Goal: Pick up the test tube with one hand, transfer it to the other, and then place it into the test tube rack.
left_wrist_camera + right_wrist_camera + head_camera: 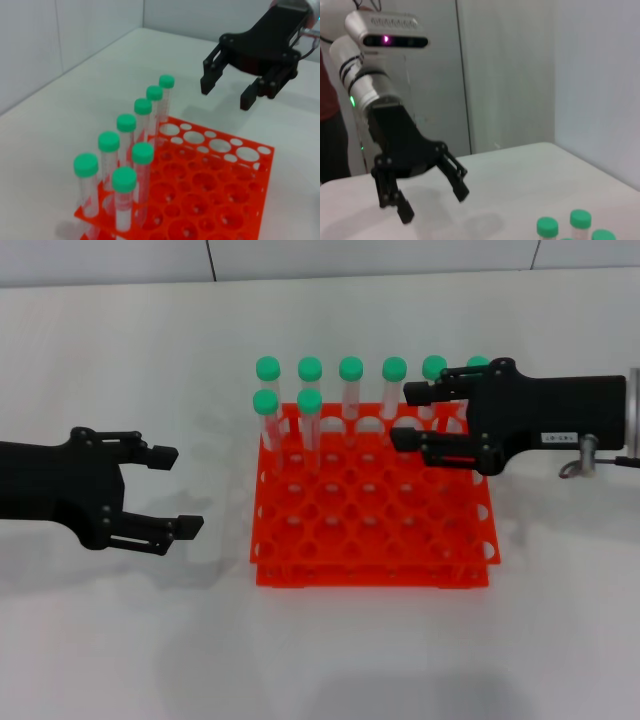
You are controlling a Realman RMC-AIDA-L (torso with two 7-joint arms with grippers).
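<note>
Standing on the white table (120, 640), the orange rack (372, 540) holds eight green-capped tubes (309, 415): six along its 12 o'clock edge and two more just in front, toward the 10 o'clock corner, every other hole bare. The right gripper (412, 415) hovers over the rack's 2 o'clock corner, jaws part open and holding nothing, close beside the last tubes of the far row. The left gripper (178, 490) hangs at 9 o'clock of the rack, apart from it, jaws wide and empty.
</note>
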